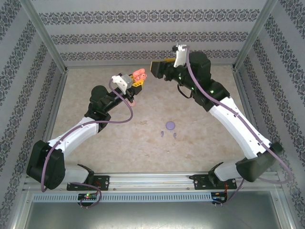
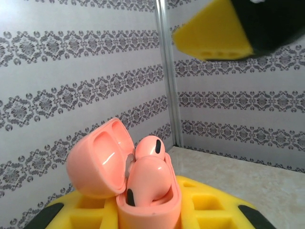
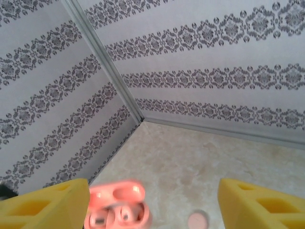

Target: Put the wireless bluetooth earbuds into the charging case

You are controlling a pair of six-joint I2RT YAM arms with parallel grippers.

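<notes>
1. Surface point(image 1: 133, 150) of beige, marbled stone look, enclosed by wallpaper point(image 1: 143, 38) with grey damask bands.
2. Left gripper point(image 1: 135, 81) with yellow ribbed fingers clamps one glossy salmon charging case point(image 2: 143, 205), lid open. Two salmon earbuds point(image 2: 151, 147) sit inside it.
3. Just right of the case, the right gripper point(image 3: 155, 200) gapes open and empty.
4. On the surface below and right of the case lie one round purple disc point(image 1: 169, 125) and two tiny purple earbuds point(image 1: 162, 133).

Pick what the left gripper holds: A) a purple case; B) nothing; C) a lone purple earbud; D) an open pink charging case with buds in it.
D: the left gripper is shut on the open pink charging case, pink earbuds sitting inside it.
</notes>
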